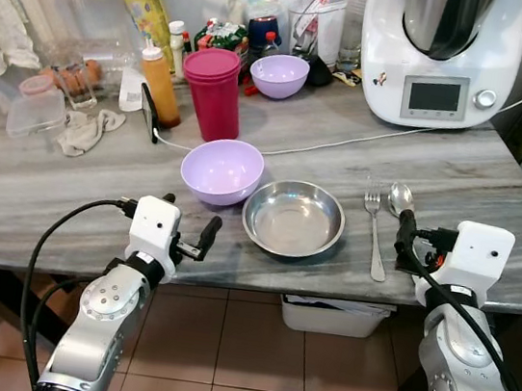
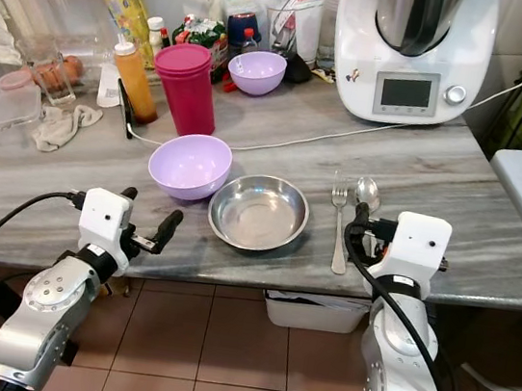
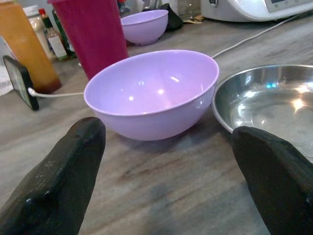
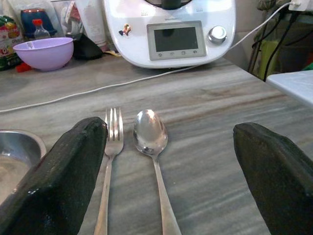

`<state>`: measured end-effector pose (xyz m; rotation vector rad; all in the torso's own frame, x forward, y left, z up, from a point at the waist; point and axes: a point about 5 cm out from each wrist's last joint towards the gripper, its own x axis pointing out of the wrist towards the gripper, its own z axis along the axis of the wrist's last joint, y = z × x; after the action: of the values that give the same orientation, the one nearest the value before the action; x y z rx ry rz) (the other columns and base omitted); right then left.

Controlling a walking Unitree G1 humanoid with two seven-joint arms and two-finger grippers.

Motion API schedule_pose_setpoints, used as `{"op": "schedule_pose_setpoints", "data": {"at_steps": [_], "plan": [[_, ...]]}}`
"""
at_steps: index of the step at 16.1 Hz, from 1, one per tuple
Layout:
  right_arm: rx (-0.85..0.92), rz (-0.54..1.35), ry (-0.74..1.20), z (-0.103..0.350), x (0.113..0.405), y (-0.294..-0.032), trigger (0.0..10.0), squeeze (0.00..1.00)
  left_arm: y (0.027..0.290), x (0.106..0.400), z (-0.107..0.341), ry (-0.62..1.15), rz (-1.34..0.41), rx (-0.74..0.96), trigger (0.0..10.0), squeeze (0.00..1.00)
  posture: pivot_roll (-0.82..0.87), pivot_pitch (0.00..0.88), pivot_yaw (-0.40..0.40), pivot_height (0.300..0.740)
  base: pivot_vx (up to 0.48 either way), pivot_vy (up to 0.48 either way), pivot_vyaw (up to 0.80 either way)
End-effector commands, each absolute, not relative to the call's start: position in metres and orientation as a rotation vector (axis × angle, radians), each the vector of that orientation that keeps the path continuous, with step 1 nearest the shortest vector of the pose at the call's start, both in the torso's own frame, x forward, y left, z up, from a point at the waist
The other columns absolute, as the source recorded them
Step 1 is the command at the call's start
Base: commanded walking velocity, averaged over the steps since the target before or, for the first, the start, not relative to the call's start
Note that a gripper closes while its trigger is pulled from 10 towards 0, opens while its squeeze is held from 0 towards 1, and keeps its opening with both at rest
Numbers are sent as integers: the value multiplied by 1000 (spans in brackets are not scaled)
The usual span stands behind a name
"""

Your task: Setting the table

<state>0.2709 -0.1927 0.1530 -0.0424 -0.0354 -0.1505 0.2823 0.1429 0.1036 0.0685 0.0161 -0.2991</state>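
On the grey marble table (image 1: pixel 476 187) a lilac bowl (image 1: pixel 222 171) stands next to a shallow steel dish (image 1: pixel 294 219). Right of the dish lie a fork (image 1: pixel 373 233) and a spoon (image 1: pixel 401 198), side by side with their handles toward me. My left gripper (image 1: pixel 188 229) hovers open at the table's near edge, just short of the lilac bowl (image 3: pixel 151 93). The right gripper (image 4: pixel 166 176) is open too, low over the handles of the fork (image 4: pixel 111 147) and spoon (image 4: pixel 150 134). Neither gripper holds anything.
Further back stand a pink tumbler (image 1: pixel 212 91), a second lilac bowl (image 1: pixel 279 75), an orange bottle (image 1: pixel 160 86), a propped phone (image 1: pixel 149 112) on a white cable, jars and a white food processor (image 1: pixel 442 51). A crumpled cloth (image 1: pixel 85 130) lies left. A white tub (image 1: pixel 332 314) sits under the table.
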Motion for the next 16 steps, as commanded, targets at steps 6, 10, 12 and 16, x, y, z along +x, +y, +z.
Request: {"op": "schedule_pose_setpoints", "data": {"at_steps": [6, 10, 12, 16], "plan": [[-25, -120, -28, 152, 272, -186, 10000, 0, 149, 286, 103, 37, -259, 96, 10000, 0, -281, 0, 139, 740, -127, 0, -283], [-12, -109, -19, 150, 273, -184, 10000, 0, 148, 287, 102, 44, -267, 98, 10000, 0, -283, 0, 142, 740, -287, 0, 0], [-8, -105, -17, 150, 274, -183, 10000, 0, 149, 288, 103, 46, -267, 100, 10000, 0, -284, 0, 143, 740, -298, 0, 0], [30, -56, -33, 152, 273, -178, 10000, 0, 148, 288, 103, 48, -272, 103, 10000, 0, -285, 0, 143, 740, -317, 0, 0]]}}
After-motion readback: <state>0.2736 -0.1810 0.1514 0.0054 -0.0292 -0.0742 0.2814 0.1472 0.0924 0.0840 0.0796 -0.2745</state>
